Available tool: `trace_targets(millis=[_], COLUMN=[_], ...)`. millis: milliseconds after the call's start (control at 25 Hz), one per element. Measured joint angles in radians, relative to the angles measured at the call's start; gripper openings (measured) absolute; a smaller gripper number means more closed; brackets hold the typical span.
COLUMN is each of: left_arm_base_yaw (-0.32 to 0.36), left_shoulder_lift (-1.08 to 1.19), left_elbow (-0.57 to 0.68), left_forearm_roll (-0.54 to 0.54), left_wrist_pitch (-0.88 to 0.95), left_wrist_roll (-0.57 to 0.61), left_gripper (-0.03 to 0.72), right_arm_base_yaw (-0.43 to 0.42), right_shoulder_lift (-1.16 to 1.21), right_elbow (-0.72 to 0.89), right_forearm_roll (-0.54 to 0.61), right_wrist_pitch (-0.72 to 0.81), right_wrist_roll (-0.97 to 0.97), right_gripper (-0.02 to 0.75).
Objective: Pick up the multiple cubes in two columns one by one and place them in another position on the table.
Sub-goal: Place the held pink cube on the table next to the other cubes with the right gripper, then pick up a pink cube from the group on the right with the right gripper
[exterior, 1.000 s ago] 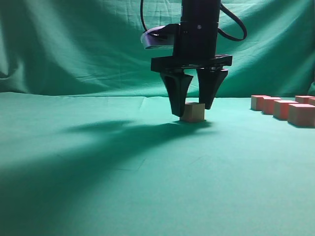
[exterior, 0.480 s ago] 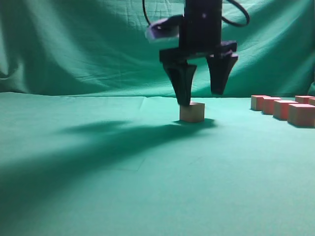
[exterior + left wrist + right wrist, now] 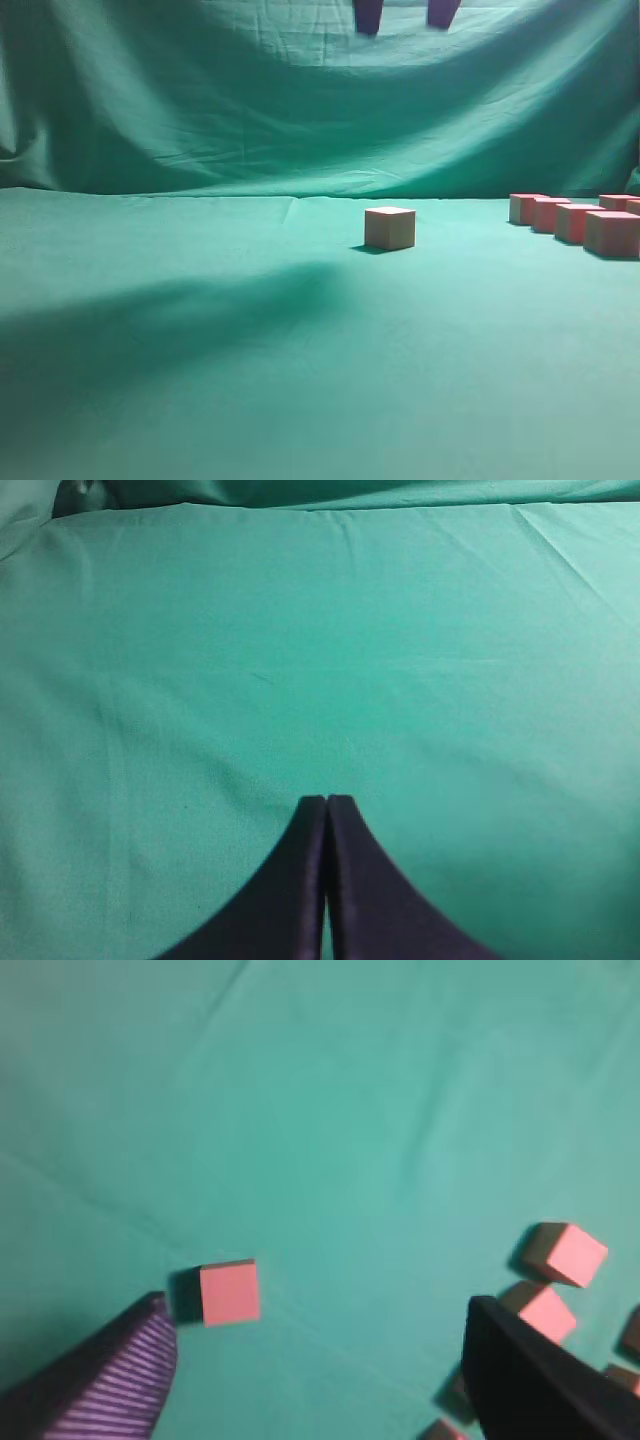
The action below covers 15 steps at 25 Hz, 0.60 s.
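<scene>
A single pink-topped wooden cube [image 3: 390, 227] stands alone on the green cloth in the middle; it also shows in the right wrist view [image 3: 229, 1292]. Several more cubes [image 3: 575, 220] sit in rows at the far right, also seen in the right wrist view [image 3: 566, 1253]. My right gripper [image 3: 404, 14] is open and empty, high above the lone cube, with only its fingertips showing at the top edge; its jaws [image 3: 315, 1360] are spread wide in the wrist view. My left gripper [image 3: 326, 802] is shut and empty over bare cloth.
A green cloth [image 3: 200, 330] covers the table and rises as a backdrop [image 3: 200, 90] behind it. The left wrist view shows only cloth.
My right gripper has let go of the lone cube and risen straight up, almost out of the exterior view. The cube stays where it was set.
</scene>
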Motion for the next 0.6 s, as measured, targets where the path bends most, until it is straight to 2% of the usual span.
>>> trace_targets(millis=[240, 600], left_arm_base_yaw=[0.0, 0.0], left_shoulder_lift=[0.0, 0.0], left_elbow=[0.0, 0.0], left_forearm_roll=[0.0, 0.0], left_wrist_pitch=[0.0, 0.0], left_wrist_roll=[0.0, 0.001], left_gripper=[0.0, 0.0], right_arm_base_yaw=[-0.104, -0.363], right_shoulder_lift=[-0.262, -0.526], right_elbow=[0.248, 0.783], right_forearm_roll=[-0.018, -0.021], right_wrist_pitch=[0.004, -0.014], right_wrist_roll=[0.067, 0.146], right_gripper=[0.561, 0.561])
